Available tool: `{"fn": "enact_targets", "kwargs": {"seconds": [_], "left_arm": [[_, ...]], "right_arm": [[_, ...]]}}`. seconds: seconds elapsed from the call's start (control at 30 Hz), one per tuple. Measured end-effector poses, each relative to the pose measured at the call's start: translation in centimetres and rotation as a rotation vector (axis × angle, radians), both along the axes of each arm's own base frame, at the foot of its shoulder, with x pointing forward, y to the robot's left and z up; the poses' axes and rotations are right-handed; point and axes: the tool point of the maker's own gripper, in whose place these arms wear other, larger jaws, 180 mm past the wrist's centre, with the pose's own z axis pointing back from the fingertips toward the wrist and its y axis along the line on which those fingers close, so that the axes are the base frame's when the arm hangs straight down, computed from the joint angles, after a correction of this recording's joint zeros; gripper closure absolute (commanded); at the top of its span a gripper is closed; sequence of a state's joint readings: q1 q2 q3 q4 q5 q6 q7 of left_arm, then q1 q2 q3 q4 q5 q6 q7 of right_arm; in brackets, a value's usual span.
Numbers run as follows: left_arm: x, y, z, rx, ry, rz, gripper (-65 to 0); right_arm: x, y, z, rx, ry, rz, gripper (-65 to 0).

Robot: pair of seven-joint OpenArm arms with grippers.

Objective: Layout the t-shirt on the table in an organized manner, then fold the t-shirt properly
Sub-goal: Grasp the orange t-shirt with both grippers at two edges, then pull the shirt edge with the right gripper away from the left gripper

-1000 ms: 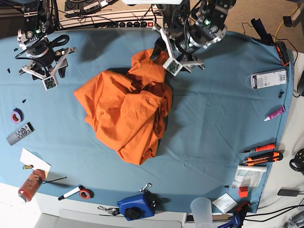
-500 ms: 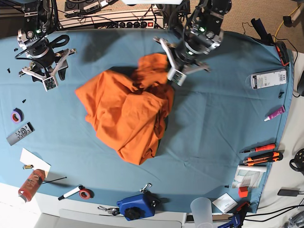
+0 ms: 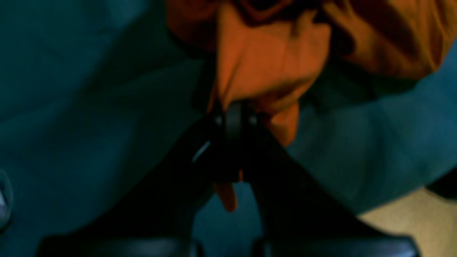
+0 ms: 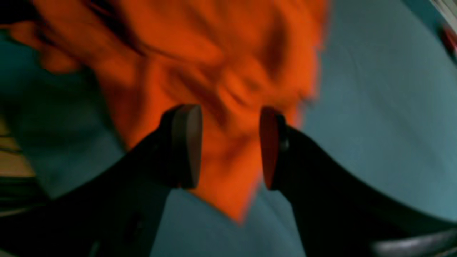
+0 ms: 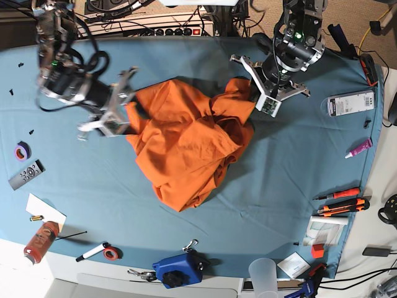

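Observation:
The orange t-shirt [image 5: 186,143] lies crumpled on the teal table [image 5: 291,161], stretched toward the back right. My left gripper [image 5: 251,90] is shut on a fold of the shirt's right edge. In the left wrist view the closed tips [image 3: 232,114] pinch orange fabric [image 3: 271,67], and a scrap hangs below them. My right gripper [image 5: 126,104] is at the shirt's left edge. In the right wrist view it [image 4: 228,146] is open, with blurred orange fabric [image 4: 214,71] showing past and between its pads [image 4: 187,142]. I cannot tell whether it touches the cloth.
A purple tape roll [image 5: 22,151], a remote [image 5: 26,175], a red can [image 5: 40,242] and a marker [image 5: 93,251] lie front left. A blue device [image 5: 178,270] and a clear cup [image 5: 263,273] stand at the front edge. Orange-handled tools [image 5: 341,202], a pink tube [image 5: 358,148] and a white box [image 5: 350,102] lie at the right.
My left gripper has moved right, pulling the shirt's edge with it and stretching the cloth. My right arm has swung from the back left corner in to the shirt's left edge.

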State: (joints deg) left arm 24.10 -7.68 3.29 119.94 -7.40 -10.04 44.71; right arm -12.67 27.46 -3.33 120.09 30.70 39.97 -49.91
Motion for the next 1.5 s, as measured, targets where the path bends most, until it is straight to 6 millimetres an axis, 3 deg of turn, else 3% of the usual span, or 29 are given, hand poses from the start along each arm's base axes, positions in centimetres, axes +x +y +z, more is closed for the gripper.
{"fn": "enact_targets", "kwargs": {"seconds": [0.13, 0.3, 0.37, 0.57, 0.67, 0.77, 0.9, 0.93, 0.97, 1.1, 1.2, 1.37, 1.5], "left_arm": [[0.0, 0.0, 0.0, 0.003, 0.001, -0.002, 0.0], [0.0, 0.0, 0.0, 0.003, 0.002, -0.002, 0.0], [0.0, 0.0, 0.0, 0.002, 0.001, -0.001, 0.0], [0.2, -0.1, 0.3, -0.009, -0.02, 0.0, 0.0], [0.2, -0.1, 0.3, -0.009, -0.02, 0.001, 0.0], [0.4, 0.3, 0.2, 0.003, -0.021, 0.023, 0.0], [0.6, 0.9, 0.2, 0.022, -0.023, 0.052, 0.0], [0.6, 0.9, 0.2, 0.021, -0.026, 0.052, 0.0], [0.6, 0.9, 0.2, 0.022, -0.024, 0.051, 0.0], [0.6, 0.9, 0.2, 0.022, -0.024, 0.052, 0.0], [0.6, 0.9, 0.2, 0.021, -0.025, 0.052, 0.0], [0.6, 0.9, 0.2, 0.022, -0.024, 0.051, 0.0], [0.6, 0.9, 0.2, 0.022, -0.025, 0.051, 0.0]], "right_arm": [[-1.2, 4.5, -1.6, -0.08, -0.009, 0.177, -26.4], [-1.5, 8.2, -2.0, -0.13, -0.076, 0.279, -26.4], [-0.9, 9.8, -2.0, -0.079, -0.083, 0.267, -26.4], [1.9, 11.9, -5.9, -0.065, 0.023, 0.217, -26.4], [3.2, 13.5, -6.2, -0.026, 0.043, 0.208, -26.4], [4.3, 13.9, -7.0, -0.027, 0.071, 0.191, -25.8], [4.9, 14.0, -7.3, -0.018, 0.083, 0.158, -7.5], [5.4, 13.7, -7.1, -0.012, 0.08, 0.121, -1.4], [6.1, 13.4, -6.9, -0.001, 0.078, 0.071, 0.0], [9.3, 10.7, -5.5, 0.005, 0.034, -0.069, 0.0], [12.4, 7.9, -3.1, 0.023, -0.029, -0.162, 0.0], [18.1, 0.5, 3.2, 0.089, -0.174, -0.389, 0.0], [21.3, -5.4, 8.1, 0.158, -0.284, -0.536, 0.0]]}}
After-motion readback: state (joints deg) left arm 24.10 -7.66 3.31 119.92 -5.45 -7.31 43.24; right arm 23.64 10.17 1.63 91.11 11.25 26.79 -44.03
